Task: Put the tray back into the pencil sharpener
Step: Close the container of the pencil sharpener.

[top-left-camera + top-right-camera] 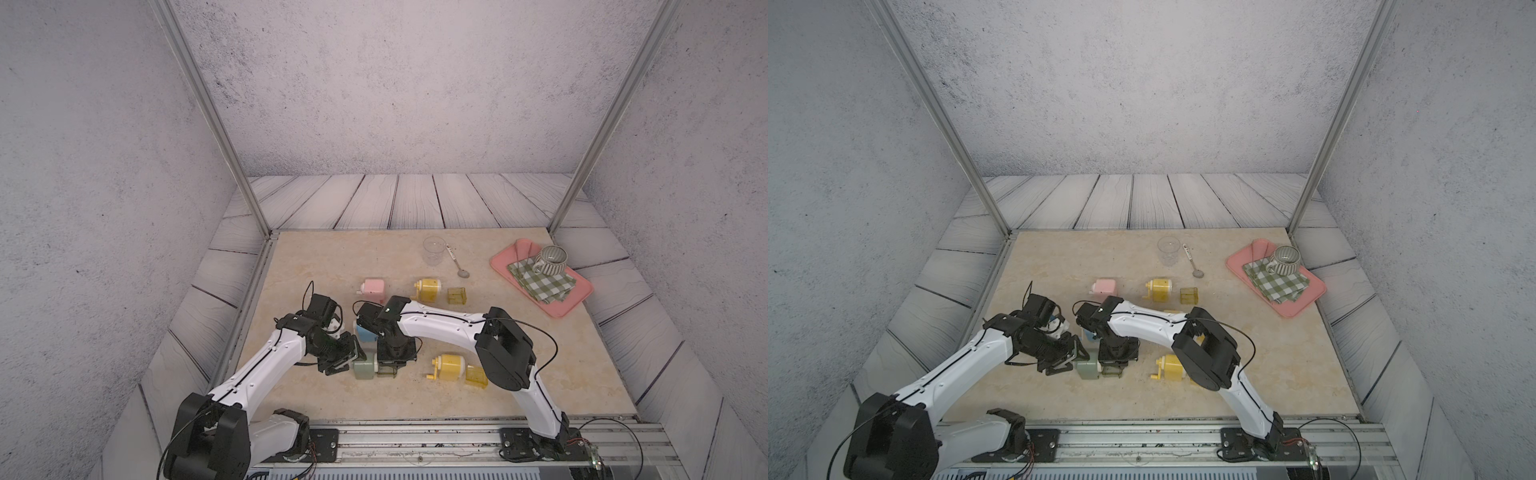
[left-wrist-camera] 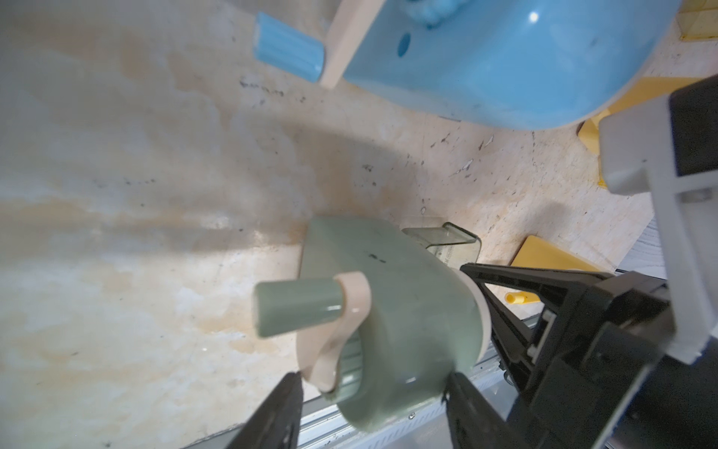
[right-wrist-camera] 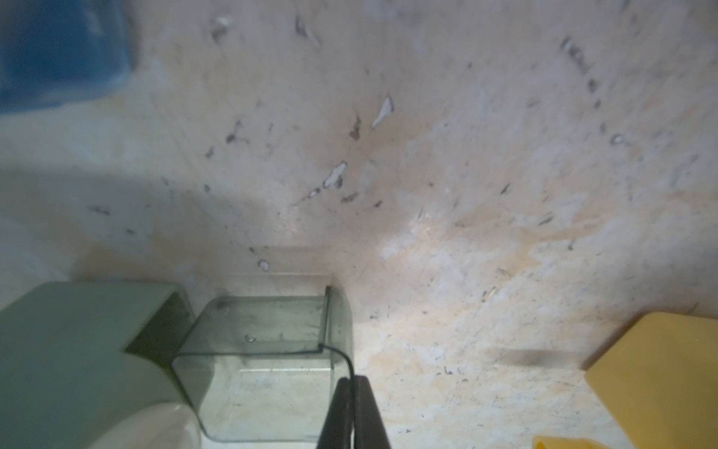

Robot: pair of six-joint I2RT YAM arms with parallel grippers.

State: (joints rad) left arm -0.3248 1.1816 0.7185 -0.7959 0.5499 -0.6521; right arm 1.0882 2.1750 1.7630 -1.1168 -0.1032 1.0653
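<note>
Now: tray [image 3: 264, 350] meets green sharpener [image 2: 408, 311], not yet seated.
Body sits clamped in left gripper [image 2: 371, 381]; right gripper [image 3: 352, 383] pinches tray wall, fully closed. Square it up, push straight, slowly.

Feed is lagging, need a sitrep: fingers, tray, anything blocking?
Left fingers clamped on green sharpener. Right fingers pinching clear tray by its wall. Tray at slot mouth, mostly outside, not seated. Blue sharpener close by, not in the path.

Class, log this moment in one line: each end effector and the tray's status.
left end effector: grips green sharpener | right end effector: pinches clear tray | clear tray: at sharpener opening, not seated
</note>
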